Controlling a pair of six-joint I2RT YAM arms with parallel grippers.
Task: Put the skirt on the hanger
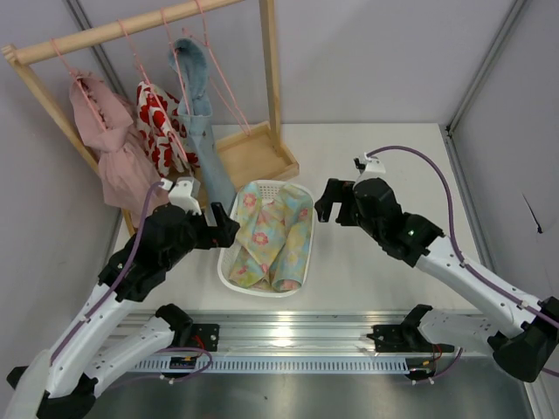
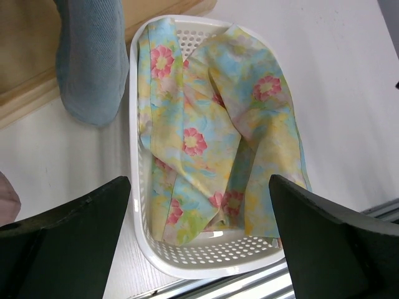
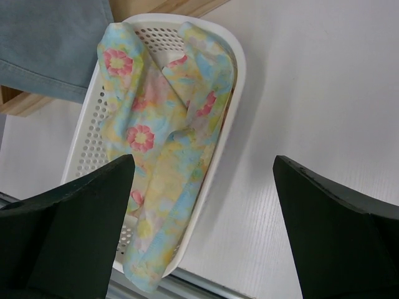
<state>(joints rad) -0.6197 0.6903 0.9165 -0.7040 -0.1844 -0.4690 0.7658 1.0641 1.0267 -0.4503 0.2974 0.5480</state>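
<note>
The skirt (image 1: 272,234), pale yellow and turquoise with pink flowers, lies crumpled in a white perforated basket (image 1: 226,257) at the table's middle. It also shows in the left wrist view (image 2: 206,137) and the right wrist view (image 3: 162,143). One fold hangs over the basket's near rim (image 3: 240,68). My left gripper (image 1: 224,230) is open and empty, just left of the basket (image 2: 134,124) and above it (image 2: 202,249). My right gripper (image 1: 326,208) is open and empty, to the basket's right (image 3: 202,237). An empty pink wire hanger (image 1: 231,92) hangs on the rack at the back.
The wooden rack bar (image 1: 131,26) at the back left carries a pink garment (image 1: 109,148), a red-and-white garment (image 1: 157,122) and a denim garment (image 1: 201,131) on pink hangers. Its wooden base tray (image 1: 253,157) lies behind the basket. A metal rail (image 1: 297,336) runs along the near edge.
</note>
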